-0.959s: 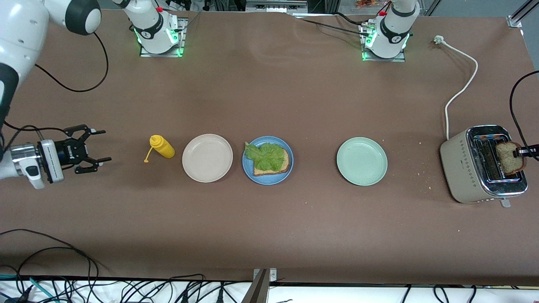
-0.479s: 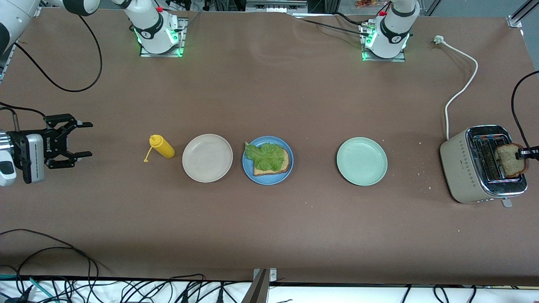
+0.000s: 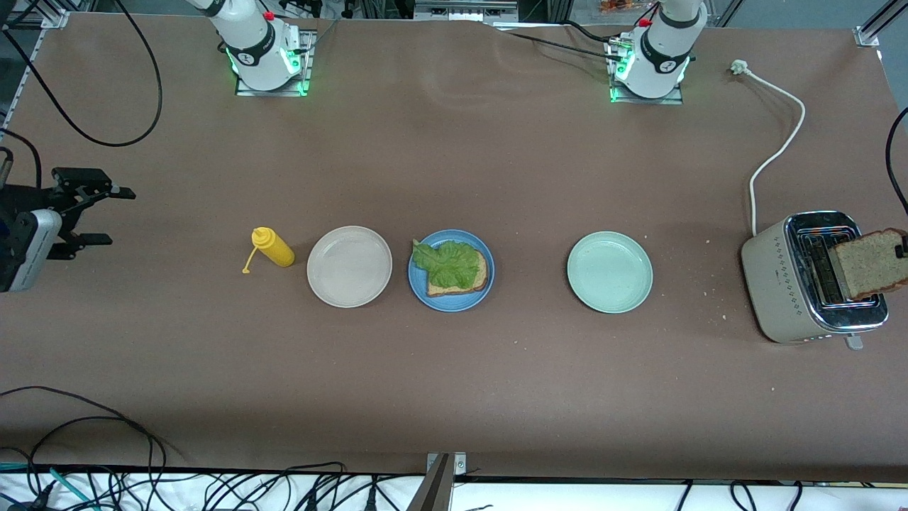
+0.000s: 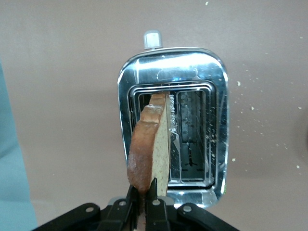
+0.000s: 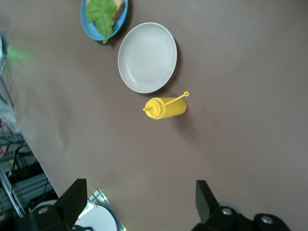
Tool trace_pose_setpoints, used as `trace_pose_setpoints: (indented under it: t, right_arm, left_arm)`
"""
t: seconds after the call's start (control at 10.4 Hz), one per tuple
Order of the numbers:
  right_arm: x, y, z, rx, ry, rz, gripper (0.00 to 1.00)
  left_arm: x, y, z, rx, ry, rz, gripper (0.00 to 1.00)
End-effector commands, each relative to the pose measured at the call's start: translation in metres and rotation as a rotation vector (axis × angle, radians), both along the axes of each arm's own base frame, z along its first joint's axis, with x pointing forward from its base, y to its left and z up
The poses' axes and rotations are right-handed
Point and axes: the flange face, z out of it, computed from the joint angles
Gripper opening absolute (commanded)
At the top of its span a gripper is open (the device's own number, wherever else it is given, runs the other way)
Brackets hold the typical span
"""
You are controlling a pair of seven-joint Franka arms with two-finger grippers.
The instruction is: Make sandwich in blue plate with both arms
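Brown wholegrain bread slice (image 4: 153, 144) is pinched at its upper edge by the left gripper (image 4: 144, 192), fingers closed on it, held edge-on & upright directly over the toaster (image 4: 173, 125) slot, w/ most of the slice clear of the chrome top. In the front view the same slice (image 3: 867, 264) sits at the frame edge over the toaster (image 3: 794, 280), at the left arm's end of the surface.

Blue plate (image 3: 451, 270) w/ the half-built sandwich, i.e. bottom slice (image 3: 477, 277) plus lettuce leaf (image 3: 447, 261) on top, lies well apart from the left gripper, toward the right arm's end; the mint-green plate (image 3: 609, 272) sits between them. So the carry runs along the surface's long axis, over the green plate. Left arm is the nearer one to the task & already has the load. Slice's long axis is vertical now; it probably needs tipping flat before it goes on the lettuce.

Right gripper (image 3: 89, 216) waits w/ fingers spread, holding nothing, over bare surface at its own end; mustard bottle (image 5: 166, 108) & beige plate (image 5: 147, 57) lie between it & the blue plate (image 5: 91, 26).
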Motion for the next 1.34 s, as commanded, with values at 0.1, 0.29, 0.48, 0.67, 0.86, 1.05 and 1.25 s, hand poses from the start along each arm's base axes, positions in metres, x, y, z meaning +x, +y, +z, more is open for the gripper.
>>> trace_pose_setpoints:
  t: [0.1,0.29,0.48,0.67,0.86,1.05,1.25]
  right_arm:
    - [-0.047,0.036,0.025,-0.269,-0.042,-0.185,1.0]
    - [-0.072,0.045,0.029,-0.411,-0.065,-0.35,1.0]
    - [-0.103,0.055,0.032,-0.482,-0.081,-0.55,1.0]
    - [-0.117,0.04,0.034,-0.473,-0.11,-0.692,1.0]
    - [-0.112,0.036,0.036,-0.468,-0.135,-0.708,1.0]
    - [-0.115,0.028,0.045,-0.467,-0.138,-0.723,1.0]
    - [-0.123,0.031,0.055,-0.487,-0.105,-0.745,1.0]
  left_arm:
    - [-0.019,-0.019,0.067,-0.01,0.013,-0.021,0.0]
    - [-0.024,-0.026,0.087,-0.018,0.003,-0.028,0.0]
    - [-0.015,-0.052,0.091,-0.033,-0.01,-0.081,0.0]
    - [-0.004,-0.084,0.09,-0.053,-0.021,-0.136,0.0]
    - [0.004,-0.111,0.085,-0.063,-0.017,-0.177,0.0]
    - [0.015,-0.157,0.068,-0.122,-0.014,-0.216,0.0]
    - [0.02,-0.2,0.051,-0.24,-0.007,-0.175,0.0]
